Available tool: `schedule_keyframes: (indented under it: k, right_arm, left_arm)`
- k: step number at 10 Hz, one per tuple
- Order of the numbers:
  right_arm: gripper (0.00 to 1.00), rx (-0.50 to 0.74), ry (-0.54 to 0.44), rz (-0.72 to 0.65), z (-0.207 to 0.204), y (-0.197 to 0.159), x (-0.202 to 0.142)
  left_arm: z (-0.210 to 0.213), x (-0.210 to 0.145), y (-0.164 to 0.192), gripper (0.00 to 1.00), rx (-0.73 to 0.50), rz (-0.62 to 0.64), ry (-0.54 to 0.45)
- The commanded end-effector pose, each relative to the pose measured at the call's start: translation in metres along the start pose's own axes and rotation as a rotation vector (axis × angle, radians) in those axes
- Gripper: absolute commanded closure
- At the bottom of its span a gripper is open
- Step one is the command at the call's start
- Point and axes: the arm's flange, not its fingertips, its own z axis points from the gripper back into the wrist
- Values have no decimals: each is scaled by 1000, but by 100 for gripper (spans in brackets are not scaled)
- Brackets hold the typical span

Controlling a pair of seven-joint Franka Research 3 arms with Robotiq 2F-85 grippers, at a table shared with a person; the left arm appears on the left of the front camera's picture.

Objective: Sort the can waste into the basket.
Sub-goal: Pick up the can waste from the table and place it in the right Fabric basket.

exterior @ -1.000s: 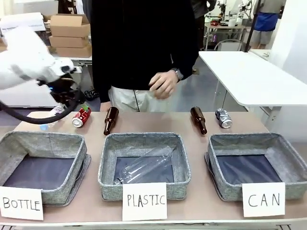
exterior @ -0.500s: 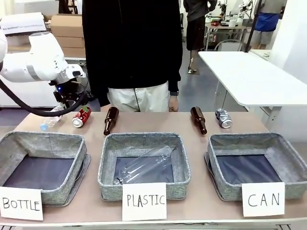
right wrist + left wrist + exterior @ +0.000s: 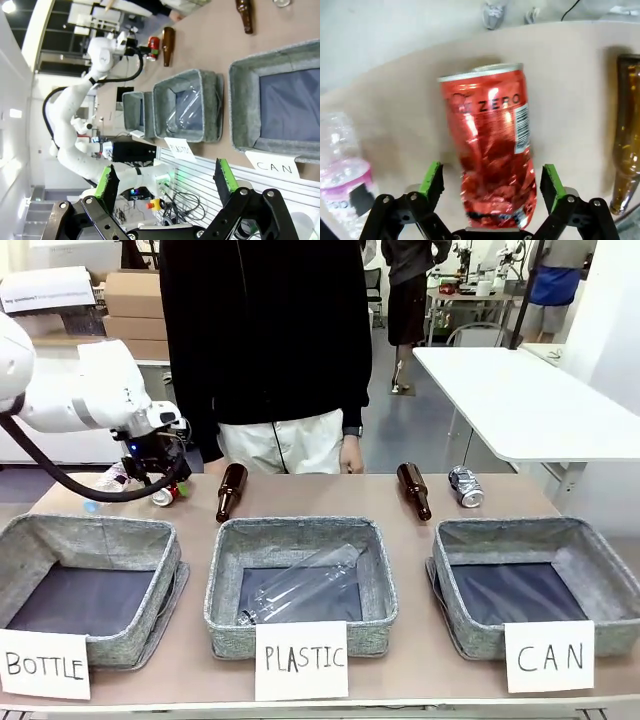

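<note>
The left gripper [image 3: 491,174] stands wide open astride the red can [image 3: 489,145], gripping nothing; whether it touches the sides is hard to judge. The crumpled can lies on the desk [image 3: 410,570] far left of the CAN basket [image 3: 470,632], so a skewed squeeze could roll it away. The silver can [image 3: 466,485] lies just beyond that basket. The right gripper [image 3: 167,182] is open, empty. The CAN basket is bare; the PLASTIC basket [image 3: 300,526] beside it holds a clear bottle [image 3: 305,585].

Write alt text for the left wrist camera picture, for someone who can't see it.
A dented red can lies on its side on the tan table, between the open green-padded fingers of the left gripper. A clear plastic bottle lies at the picture's left edge, a brown glass bottle at its right.
</note>
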Motion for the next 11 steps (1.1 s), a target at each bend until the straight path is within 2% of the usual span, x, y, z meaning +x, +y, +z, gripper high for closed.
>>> schedule_keyframes:
  k: [1,3,4,5,6,7,9,10,11]
  right_arm:
    - [0,23,-3,22,0,1,2]
    - [0,23,-3,22,0,1,2]
    - [0,23,-3,22,0,1,2]
    - [0,23,-3,22,0,1,2]
    - [0,23,-3,22,0,1,2]
    - [0,23,-3,22,0,1,2]
    - [0,23,-3,22,0,1,2]
    - [0,23,-3,22,0,1,2]
    - [0,23,-3,22,0,1,2]
  left_arm:
    - [4,6,-2,0,-74,-33,9]
    - [3,6,-3,0,-89,-24,-6]
    - [3,5,-3,33,-88,-23,-26]
    - [3,6,-4,59,-70,-26,-28]
    - [3,6,-4,92,-47,-20,-36]
    - [3,6,-4,100,-40,-22,-36]
    - [5,5,-5,100,-35,-26,-48]
    - [6,5,-5,96,-37,-25,-46]
    - [7,5,-5,100,-32,-21,-49]
